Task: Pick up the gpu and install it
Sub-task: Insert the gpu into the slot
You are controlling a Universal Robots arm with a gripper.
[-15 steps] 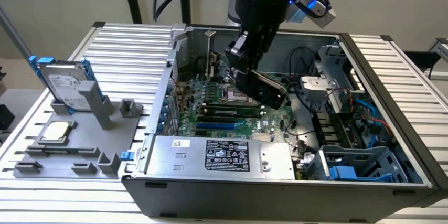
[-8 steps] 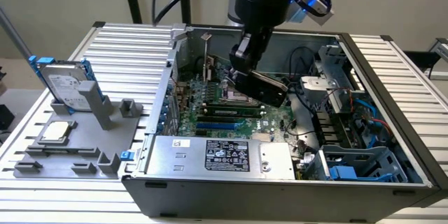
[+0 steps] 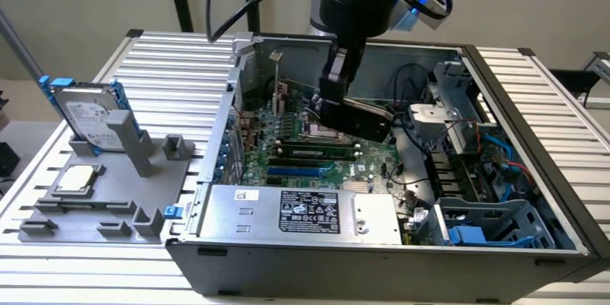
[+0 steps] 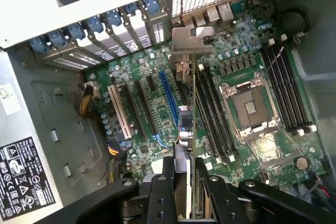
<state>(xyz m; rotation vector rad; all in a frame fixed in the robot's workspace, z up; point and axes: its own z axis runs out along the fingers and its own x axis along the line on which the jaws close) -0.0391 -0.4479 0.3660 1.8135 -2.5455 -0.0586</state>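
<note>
gpu (image 3: 367, 123), exterior view: held inside the open computer case (image 3: 519, 105), off the surface (image 3: 171, 62), clamped in the pincer (image 3: 331, 98) and hanging tilted above the motherboard (image 3: 305, 169) near the processor socket. Pick-up judged done; seating in a slot judged not yet done. Arm reaching down from above through the open side of the case, wrist close to vertical, pincer directed at the board. Grey holder (image 3: 105, 198) well apart at the exterior view's left, hard drive (image 3: 91, 112) upright in it.

Wrist view: gpu (image 4: 190, 38) seen edge-on, silver end bracket toward the rear slot covers, pincer (image 4: 185, 169) closed on the opposite end of the card. Card edge lined up between the blue slot (image 4: 169, 95) and the memory slots (image 4: 210, 108). Contact with the board impossible to tell.
</note>
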